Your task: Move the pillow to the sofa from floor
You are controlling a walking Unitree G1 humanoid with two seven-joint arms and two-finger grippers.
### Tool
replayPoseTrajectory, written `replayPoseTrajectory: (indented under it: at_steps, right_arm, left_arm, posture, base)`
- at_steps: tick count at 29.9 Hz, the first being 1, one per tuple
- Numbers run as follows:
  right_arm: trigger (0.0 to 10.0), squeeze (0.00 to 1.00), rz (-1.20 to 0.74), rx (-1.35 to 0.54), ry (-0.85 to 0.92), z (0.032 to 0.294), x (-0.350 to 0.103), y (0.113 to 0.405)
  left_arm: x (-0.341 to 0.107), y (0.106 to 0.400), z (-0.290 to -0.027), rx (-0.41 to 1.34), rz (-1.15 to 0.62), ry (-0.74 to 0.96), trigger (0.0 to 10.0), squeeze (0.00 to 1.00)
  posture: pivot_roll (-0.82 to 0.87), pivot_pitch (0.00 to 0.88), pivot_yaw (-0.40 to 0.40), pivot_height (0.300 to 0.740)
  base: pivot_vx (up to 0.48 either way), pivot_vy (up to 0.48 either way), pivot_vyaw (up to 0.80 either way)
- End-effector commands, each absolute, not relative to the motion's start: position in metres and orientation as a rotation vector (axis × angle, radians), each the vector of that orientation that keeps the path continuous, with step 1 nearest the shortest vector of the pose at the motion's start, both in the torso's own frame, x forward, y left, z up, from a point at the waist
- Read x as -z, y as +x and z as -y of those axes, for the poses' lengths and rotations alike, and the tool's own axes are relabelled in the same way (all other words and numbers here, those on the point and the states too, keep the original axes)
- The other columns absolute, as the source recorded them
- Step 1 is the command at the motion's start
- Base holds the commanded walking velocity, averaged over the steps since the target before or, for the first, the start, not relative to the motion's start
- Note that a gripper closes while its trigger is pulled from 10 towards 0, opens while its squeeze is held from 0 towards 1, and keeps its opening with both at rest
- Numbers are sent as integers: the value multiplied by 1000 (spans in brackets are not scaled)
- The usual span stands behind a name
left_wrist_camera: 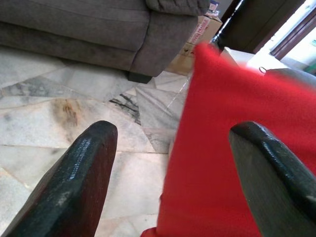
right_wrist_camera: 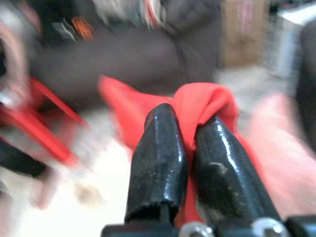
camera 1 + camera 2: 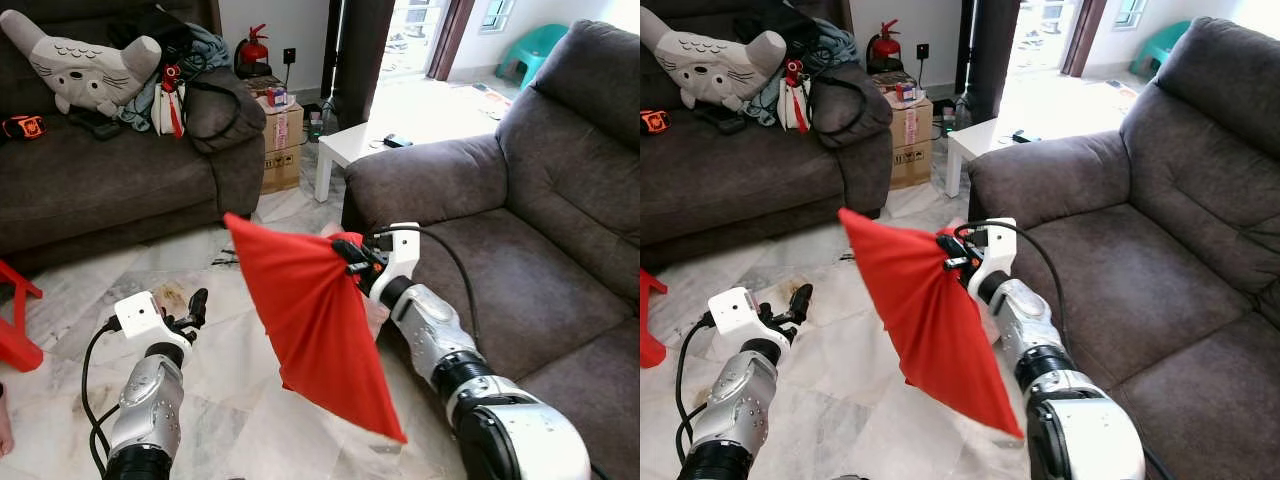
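Observation:
A red cloth hangs in the air above the marble floor, just left of the grey sofa on the right. My right gripper is shut on the cloth's upper edge; in the right wrist view red fabric is pinched between the two black fingers. My left gripper is open, low at the left of the cloth and apart from it. In the left wrist view its fingers stand wide apart with the cloth ahead.
A second dark sofa at the back left holds a plush toy and clothes. Cardboard boxes and a white low table stand behind. A red stool is at the far left.

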State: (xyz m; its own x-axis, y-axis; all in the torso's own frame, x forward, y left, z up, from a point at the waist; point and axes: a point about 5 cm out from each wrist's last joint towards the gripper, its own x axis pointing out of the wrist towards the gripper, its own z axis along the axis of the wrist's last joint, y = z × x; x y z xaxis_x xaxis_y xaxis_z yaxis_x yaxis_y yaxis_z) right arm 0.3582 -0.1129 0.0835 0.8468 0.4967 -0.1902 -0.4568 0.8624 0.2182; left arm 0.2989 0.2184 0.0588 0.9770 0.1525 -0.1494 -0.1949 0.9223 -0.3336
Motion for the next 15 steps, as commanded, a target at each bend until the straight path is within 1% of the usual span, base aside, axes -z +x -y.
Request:
replayPoseTrajectory:
  at_steps: [1, 2, 3, 4, 5, 6, 9, 11, 15]
  right_arm:
    - [10000, 0, -266, -438, 102, 126, -78, 357]
    - [10000, 0, -291, -418, 96, 130, -74, 355]
    - [10000, 0, -368, -316, 5, 146, -60, 349]
    - [10000, 0, -368, -316, 5, 146, -60, 349]
    - [10000, 0, -425, -226, -16, 161, -48, 342]
    - [10000, 0, -450, -177, -13, 169, -42, 338]
    - [10000, 0, -480, -107, -22, 181, -31, 329]
    - [10000, 0, -484, -91, -21, 183, -29, 326]
    - [10000, 0, -536, -50, -62, 189, -12, 311]
  left_arm:
    - [-57, 299, -215, -168, -134, -339, 10000, 0]
    - [-57, 299, -215, -168, -135, -339, 10000, 0]
    - [-56, 299, -214, -165, -137, -340, 10000, 0]
    - [-56, 299, -214, -165, -137, -340, 10000, 0]
    - [-55, 299, -212, -153, -143, -342, 10000, 0]
    - [-55, 300, -210, -144, -147, -342, 10000, 0]
    - [-54, 300, -207, -131, -152, -346, 10000, 0]
    - [-54, 300, -207, -129, -153, -347, 10000, 0]
    - [-53, 300, -205, -115, -158, -344, 10000, 0]
  posture:
    - [159, 0, -124, 740]
    - [159, 0, -124, 740]
    - [155, 0, -121, 740]
    - [155, 0, -121, 740]
    - [151, 0, -119, 740]
    - [150, 0, -119, 740]
    - [148, 0, -115, 740]
    - [148, 0, -115, 740]
    - [146, 0, -114, 740]
  base:
    - [0, 0, 0]
    - [0, 0, 0]
    - [0, 0, 0]
    - [0, 0, 0]
    - [0, 0, 0]
    - [0, 0, 0]
    - [0, 0, 0]
    - [0, 0, 0]
    - [0, 0, 0]
